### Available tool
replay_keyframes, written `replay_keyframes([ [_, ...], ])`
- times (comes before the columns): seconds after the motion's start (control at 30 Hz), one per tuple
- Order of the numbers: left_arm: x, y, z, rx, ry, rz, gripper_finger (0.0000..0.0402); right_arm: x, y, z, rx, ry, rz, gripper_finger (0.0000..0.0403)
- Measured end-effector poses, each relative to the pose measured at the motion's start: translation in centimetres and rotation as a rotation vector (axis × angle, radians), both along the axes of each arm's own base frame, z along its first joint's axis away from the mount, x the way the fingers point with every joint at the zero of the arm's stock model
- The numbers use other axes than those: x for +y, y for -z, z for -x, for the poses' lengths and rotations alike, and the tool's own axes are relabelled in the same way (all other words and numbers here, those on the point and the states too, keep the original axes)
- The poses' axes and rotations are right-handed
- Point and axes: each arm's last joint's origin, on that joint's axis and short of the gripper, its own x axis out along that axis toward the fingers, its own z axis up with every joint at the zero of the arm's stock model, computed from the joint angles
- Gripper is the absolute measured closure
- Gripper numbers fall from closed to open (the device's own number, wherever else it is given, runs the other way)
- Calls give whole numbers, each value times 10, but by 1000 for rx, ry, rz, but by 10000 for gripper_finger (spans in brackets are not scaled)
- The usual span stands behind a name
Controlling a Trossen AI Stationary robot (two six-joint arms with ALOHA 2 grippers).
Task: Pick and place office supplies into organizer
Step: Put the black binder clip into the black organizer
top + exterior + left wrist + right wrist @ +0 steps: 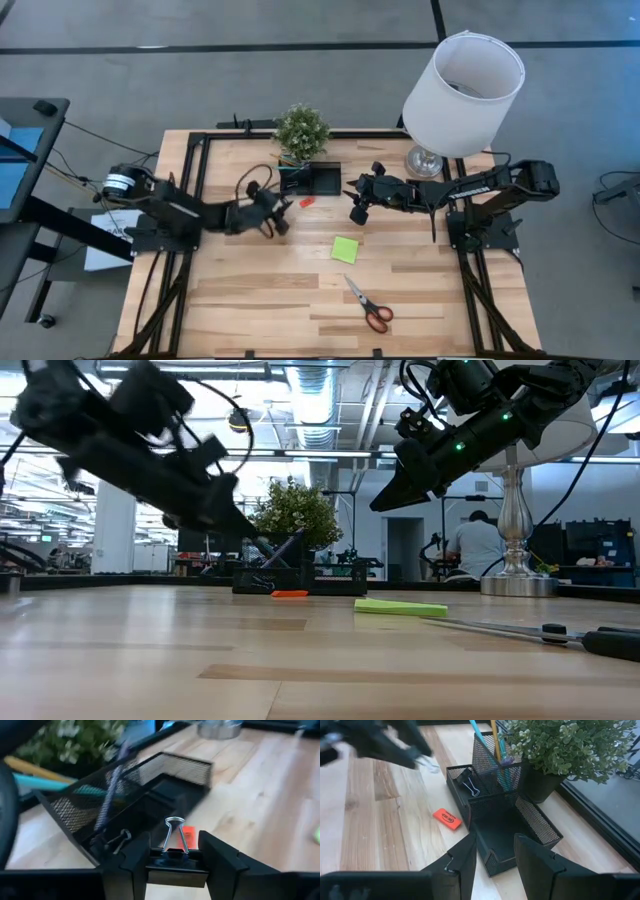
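Note:
My left gripper (174,849) hangs above the table just left of the black mesh organizer (150,780), shut on a small black binder clip (173,857). A second binder clip (469,785) lies in one organizer compartment, and teal, yellow and pink pens (496,745) stand in its cup. My right gripper (495,854) is open in the air just right of the organizer (312,178), touching nothing. A small red piece (306,202) lies flat on the table in front of the organizer. The lime-green sticky-note square (345,249) and the red-handled scissors (369,306) lie nearer the near edge. My left gripper pinches the binder clip's black body (173,858) between its two fingers. The clip's silver wire handles (173,827) stick out forward past the fingertips. The fingers slant down from the table's left. The clip is lifted clear of the table.
A potted green plant (301,130) stands right behind the organizer. A white-shaded lamp (462,92) stands at the far right, above the right arm. Bare wood lies along the near left of the table (240,300). In the low view a person (478,545) sits far beyond the table.

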Motion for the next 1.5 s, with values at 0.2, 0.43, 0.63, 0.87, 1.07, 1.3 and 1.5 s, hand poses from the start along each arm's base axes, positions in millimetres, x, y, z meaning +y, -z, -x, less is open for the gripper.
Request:
replay_keyframes([
  [0.2, 38, 8, -3, 17, -18, 21, 267, 0, 0, 0, 0, 0, 0, 276],
  [0.43, 57, 7, -9, -46, 33, 67, 265, 0, 0, 0, 0, 0, 0, 276],
  [0.63, 57, 3, -17, -39, 76, 73, 221, 0, 0, 0, 0, 0, 0, 276],
  [0.87, 59, 0, -19, -43, 41, 50, 201, 0, 0, 0, 0, 0, 0, 276],
  [1.07, 58, 0, -19, -45, 56, 64, 200, 0, 0, 0, 0, 0, 0, 276],
  [1.3, 41, 12, -17, 29, 146, 222, 199, 0, 0, 0, 0, 0, 0, 276],
  [1.5, 24, 17, -15, 90, 133, 209, 199, 0, 0, 0, 0, 0, 0, 276],
])
